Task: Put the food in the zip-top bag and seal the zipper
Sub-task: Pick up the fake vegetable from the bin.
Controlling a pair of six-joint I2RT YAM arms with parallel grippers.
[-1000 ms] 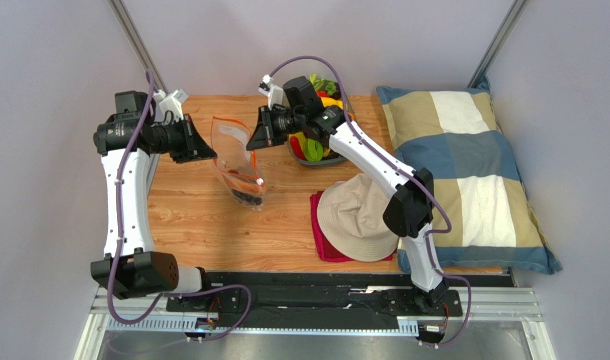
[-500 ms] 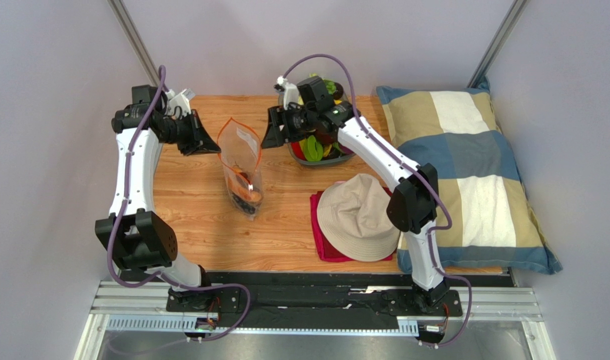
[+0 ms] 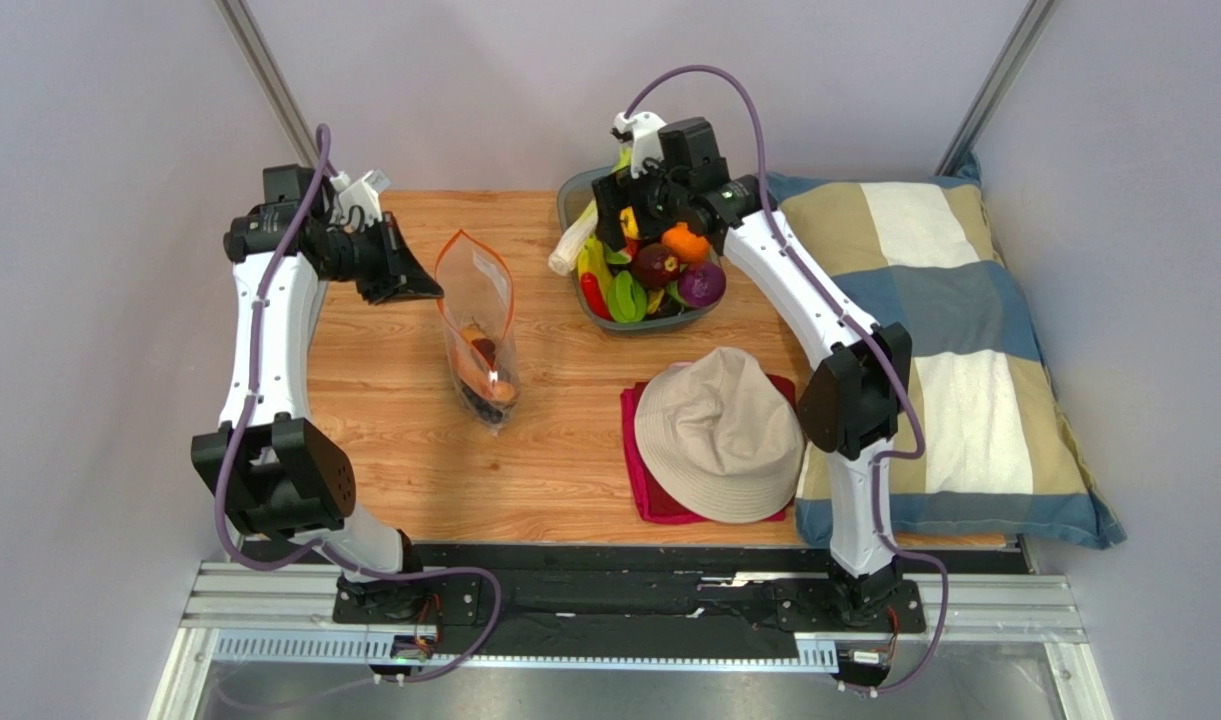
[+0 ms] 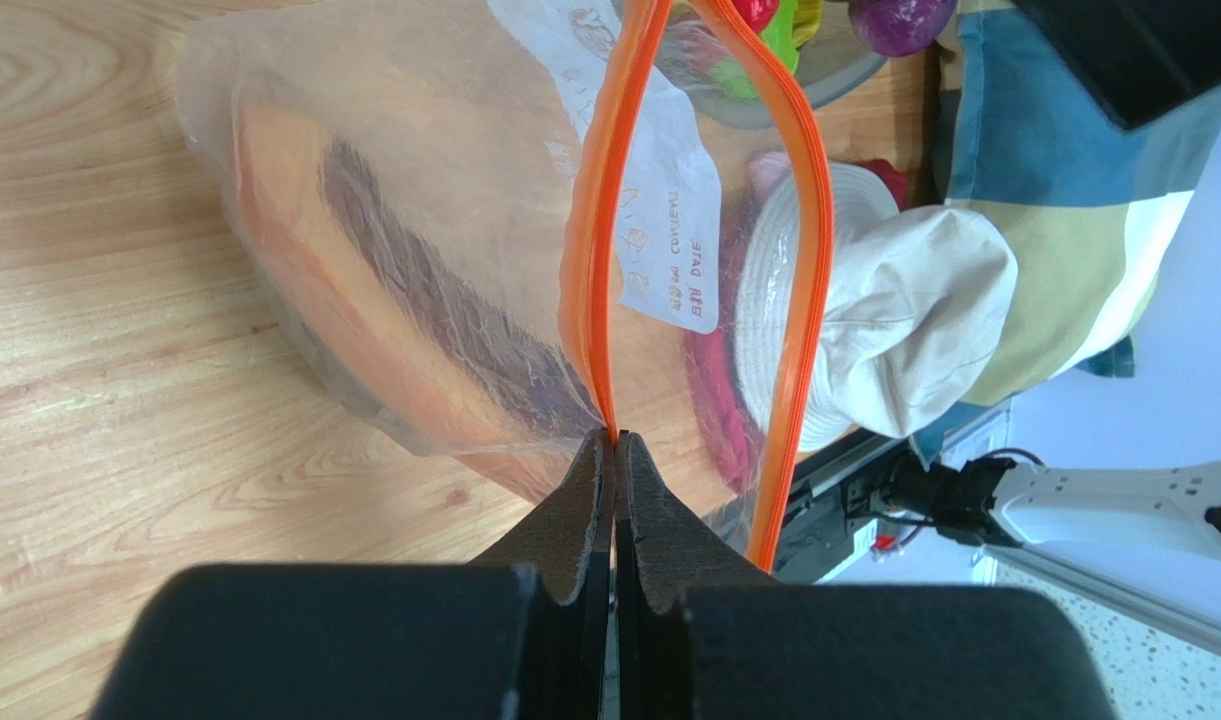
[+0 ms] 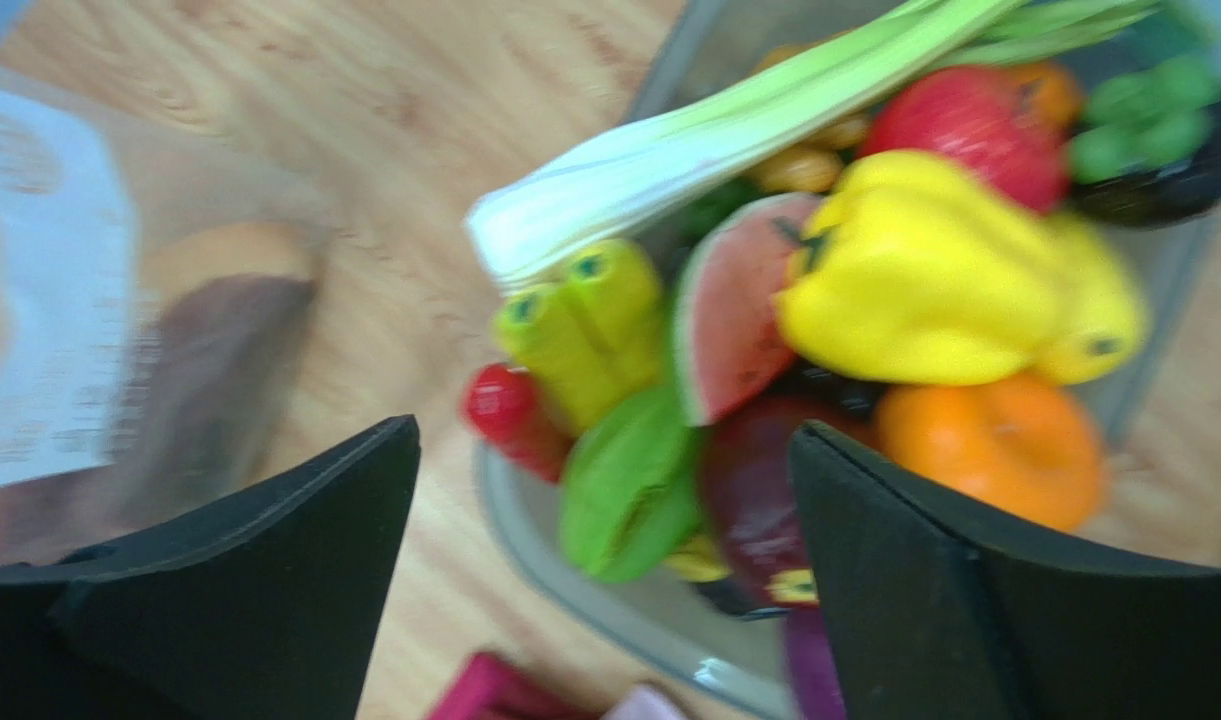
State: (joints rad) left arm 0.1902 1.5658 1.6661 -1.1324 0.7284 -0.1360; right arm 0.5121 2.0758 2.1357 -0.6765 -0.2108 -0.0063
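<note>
The clear zip-top bag (image 3: 481, 323) stands on the wooden table with its mouth up. Its orange zipper (image 4: 601, 270) gapes in a narrow loop. My left gripper (image 3: 406, 278) is shut on the zipper's left side, the strip pinched at the fingertips (image 4: 616, 443). Orange and dark food (image 3: 489, 390) lies at the bag's bottom. More food (image 3: 661, 263) fills the grey bowl (image 3: 631, 323), including a yellow pepper (image 5: 917, 270) and a leek (image 5: 721, 143). My right gripper (image 3: 631, 203) hangs open above the bowl's left part (image 5: 604, 435), holding nothing.
A beige hat (image 3: 717, 435) rests on a red cloth (image 3: 634, 450) in front of the bowl. A checked pillow (image 3: 947, 345) covers the table's right side. Grey walls close off the back and both sides.
My right gripper has let go of the bag's mouth, opened wide and swung right and back over the bowl. The bag's mouth has narrowed; my left gripper still pinches the zipper.
</note>
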